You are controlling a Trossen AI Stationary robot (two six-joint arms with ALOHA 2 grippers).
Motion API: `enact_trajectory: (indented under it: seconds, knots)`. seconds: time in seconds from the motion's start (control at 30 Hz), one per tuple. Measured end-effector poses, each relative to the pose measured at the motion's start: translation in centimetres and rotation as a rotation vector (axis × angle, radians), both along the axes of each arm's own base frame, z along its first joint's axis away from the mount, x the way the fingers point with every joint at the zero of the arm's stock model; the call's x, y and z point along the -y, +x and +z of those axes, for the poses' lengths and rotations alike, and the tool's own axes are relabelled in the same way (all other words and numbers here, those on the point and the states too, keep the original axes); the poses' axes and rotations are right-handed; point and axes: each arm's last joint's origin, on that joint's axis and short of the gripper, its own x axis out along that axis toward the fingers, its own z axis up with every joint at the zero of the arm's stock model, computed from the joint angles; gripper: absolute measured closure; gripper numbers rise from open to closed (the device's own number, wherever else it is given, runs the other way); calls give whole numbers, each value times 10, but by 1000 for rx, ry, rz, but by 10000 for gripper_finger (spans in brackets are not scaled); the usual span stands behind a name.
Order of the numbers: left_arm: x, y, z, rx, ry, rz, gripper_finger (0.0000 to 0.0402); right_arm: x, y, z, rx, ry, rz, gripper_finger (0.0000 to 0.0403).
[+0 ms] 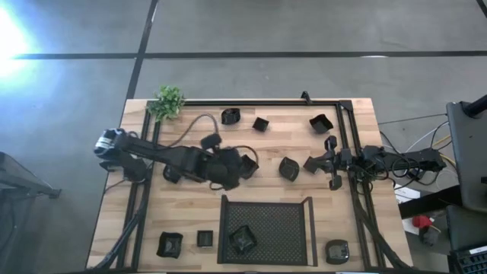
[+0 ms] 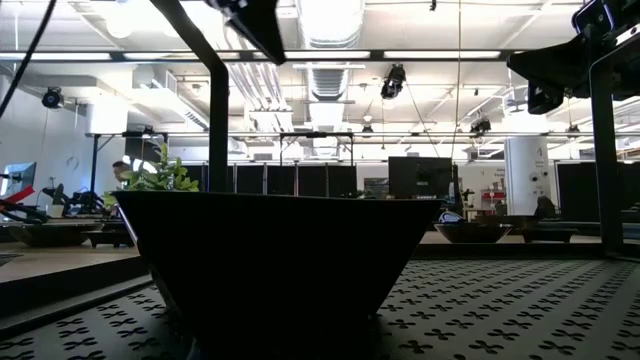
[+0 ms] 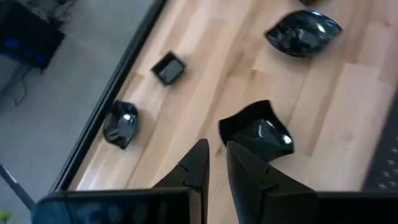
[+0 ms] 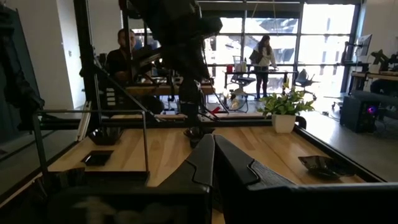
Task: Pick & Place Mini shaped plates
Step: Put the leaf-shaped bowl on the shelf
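Observation:
Several glossy black mini plates lie scattered on the wooden table: near the far edge (image 1: 230,116) (image 1: 261,123) (image 1: 321,122), at mid-table (image 1: 288,168) and along the near edge (image 1: 169,243) (image 1: 337,251). One sits in the mesh tray (image 1: 243,238) and fills the low view (image 2: 270,260). My left gripper (image 3: 216,148) is at mid-table, closed to a narrow gap and pointing at an angular plate (image 3: 258,134) (image 1: 248,165). My right gripper (image 4: 213,140) is shut and holds nothing, hovering by the right rail (image 1: 323,162). My left gripper has the angular plate below and beyond its two fingertips, which slant down from the table's left. The plate's bowl spreads beyond the fingers over the wood. It is not lifted.
The black mesh tray (image 1: 266,202) stands at the near middle. A small green plant (image 1: 167,101) is on the far left corner. A black frame rail (image 1: 346,144) runs along the far and right sides. People are in the room beyond the table (image 4: 127,56).

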Motion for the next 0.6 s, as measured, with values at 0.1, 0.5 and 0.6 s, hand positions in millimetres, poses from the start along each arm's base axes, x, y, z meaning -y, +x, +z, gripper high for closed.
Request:
enact_trajectory:
  seconds: [0.1,0.5,0.6]
  knots:
    - [-5,-18,-4,63,-21,16,351,0,0,1,7,6,1,394]
    - [-15,-68,-37,357,-89,-2,351,2,-1,6,52,57,-56,394]
    - [-15,-75,-44,381,-91,-15,351,3,-3,18,82,28,-78,394]
